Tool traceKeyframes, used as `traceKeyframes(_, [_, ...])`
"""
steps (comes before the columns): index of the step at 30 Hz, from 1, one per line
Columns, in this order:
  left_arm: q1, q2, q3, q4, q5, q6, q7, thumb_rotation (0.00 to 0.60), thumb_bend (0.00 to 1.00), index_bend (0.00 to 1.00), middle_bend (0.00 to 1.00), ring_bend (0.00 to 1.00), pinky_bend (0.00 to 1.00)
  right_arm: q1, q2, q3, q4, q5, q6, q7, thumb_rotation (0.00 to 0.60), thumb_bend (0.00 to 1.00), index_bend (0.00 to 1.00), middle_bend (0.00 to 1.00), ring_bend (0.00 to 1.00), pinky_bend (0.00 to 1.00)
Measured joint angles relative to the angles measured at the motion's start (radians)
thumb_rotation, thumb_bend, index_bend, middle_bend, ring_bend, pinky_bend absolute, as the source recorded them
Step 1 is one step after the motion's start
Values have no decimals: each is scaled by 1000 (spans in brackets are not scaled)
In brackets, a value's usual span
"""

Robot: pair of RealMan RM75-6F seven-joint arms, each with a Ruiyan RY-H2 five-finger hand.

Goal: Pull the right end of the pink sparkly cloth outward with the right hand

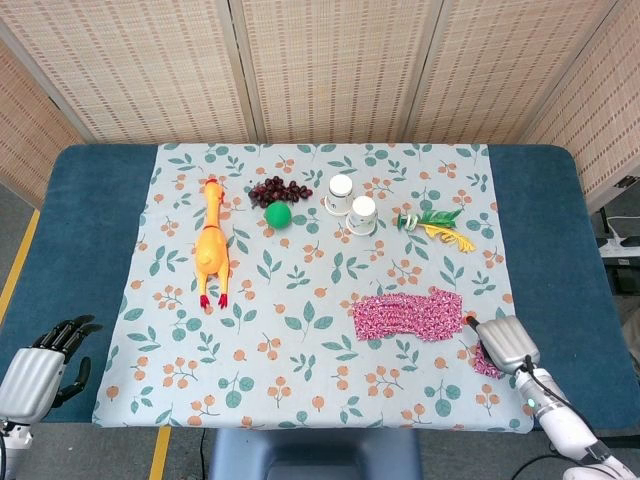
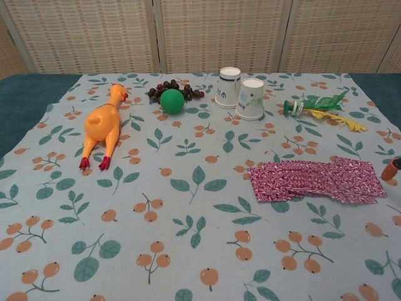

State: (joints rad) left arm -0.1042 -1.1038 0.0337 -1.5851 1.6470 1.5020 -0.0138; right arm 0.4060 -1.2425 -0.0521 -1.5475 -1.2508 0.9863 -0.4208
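Where the floral surface (image 1: 300,300) nears its right edge, pink sparkly cloth (image 1: 408,315) lying flat and folded, right hand (image 1: 506,344) just beside its right end, back of hand up, fingertip (image 2: 390,169) barely entering chest view; grip hidden, cannot tell whether holding a small separate pink piece (image 1: 487,362) showing under it. Left hand (image 1: 40,365) raised at near-left corner, off the cloth, fingers apart, holding nothing. Farther back: rubber chicken (image 1: 211,248), green ball (image 1: 278,214), two paper cups (image 1: 351,205).
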Motion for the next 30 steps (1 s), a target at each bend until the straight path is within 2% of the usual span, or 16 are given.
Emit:
traceKeyframes(9, [-1,-1,-1,4,0,0,-3,600,593,238,183,211,415,35,-56,35,48,33,-42,5,600,1000,152,804,815,938])
traceKeyframes(30, [-2,0,-1,6,-3,-1,-9,600,594,239,183,211,414,75,-105,43,106,163,-115,-69,600,1000,151,804,815,938])
